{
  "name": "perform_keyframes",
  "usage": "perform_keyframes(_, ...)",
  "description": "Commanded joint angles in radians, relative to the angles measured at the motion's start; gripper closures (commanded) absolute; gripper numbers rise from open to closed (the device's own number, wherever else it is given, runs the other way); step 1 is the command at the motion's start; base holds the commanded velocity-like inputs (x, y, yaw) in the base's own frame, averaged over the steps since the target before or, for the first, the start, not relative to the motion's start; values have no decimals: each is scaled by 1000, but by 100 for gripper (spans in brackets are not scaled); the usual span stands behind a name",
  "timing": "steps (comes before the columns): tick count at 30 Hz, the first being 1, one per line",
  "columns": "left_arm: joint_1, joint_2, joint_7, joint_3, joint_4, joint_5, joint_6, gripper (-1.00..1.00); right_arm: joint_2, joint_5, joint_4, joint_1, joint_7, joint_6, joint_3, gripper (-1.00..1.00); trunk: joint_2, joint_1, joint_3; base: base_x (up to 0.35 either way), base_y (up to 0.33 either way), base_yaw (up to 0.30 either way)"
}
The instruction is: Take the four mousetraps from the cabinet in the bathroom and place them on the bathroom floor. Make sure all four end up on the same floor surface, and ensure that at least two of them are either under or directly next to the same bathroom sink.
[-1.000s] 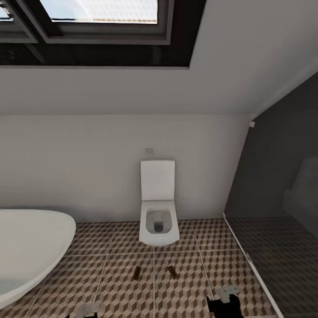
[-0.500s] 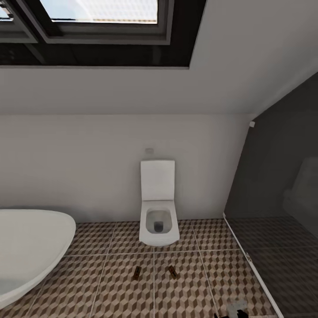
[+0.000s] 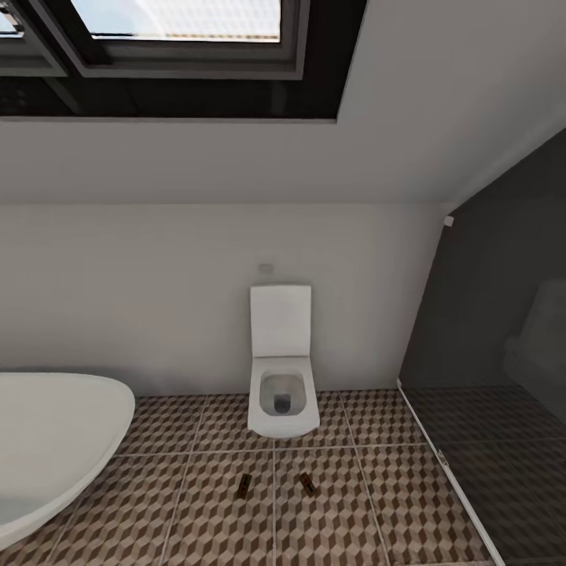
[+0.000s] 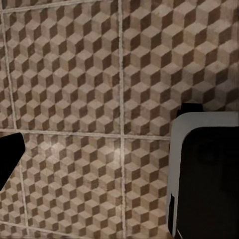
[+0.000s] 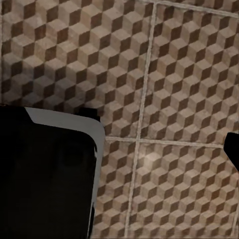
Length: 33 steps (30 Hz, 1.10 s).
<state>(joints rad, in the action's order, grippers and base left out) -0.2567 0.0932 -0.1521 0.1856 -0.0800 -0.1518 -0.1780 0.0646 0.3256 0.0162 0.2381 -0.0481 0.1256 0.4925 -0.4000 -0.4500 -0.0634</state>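
Two mousetraps lie on the bathroom floor [image 3: 204, 519] in front of the toilet: one mousetrap [image 3: 244, 486] to the left and another mousetrap [image 3: 307, 484] to the right, about a hand's width apart. My left gripper [image 4: 119, 159] hangs over bare cube-patterned tiles, with one dark fingertip [image 4: 7, 154] at the frame's edge and nothing between the fingers. My right gripper [image 5: 119, 149] also hangs over bare tiles, a dark fingertip [image 5: 232, 148] showing at the edge. Both look open and empty. The cabinet and the sink are out of view.
A white wall-hung toilet [image 3: 281, 393] with its lid up stands at the back wall. A white bathtub [image 3: 47, 440] fills the left. A dark glass shower screen [image 3: 487, 354] closes off the right. The robot's grey-rimmed black base [image 4: 209, 179] sits beside each gripper.
Both grippers, seen at the bottom edge of the head view a second ago, have dropped out of that view. The camera and the two mousetraps have not moved.
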Motion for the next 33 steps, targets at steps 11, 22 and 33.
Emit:
perform_keyframes(11,1,-18,1,0,2,0,3,-100,14,39,4,-47,-7,-38,1,-100,0,0,0,0,0,0)
perform_keyframes(22,1,-18,6,1,2,3,-6,-100,-12,38,11,-49,-8,-42,1,-100,0,0,0,0,0,0)
perform_keyframes(33,1,-18,6,2,2,3,-6,-100,-25,39,23,-49,-7,-41,1,-100,0,0,0,0,0,0)
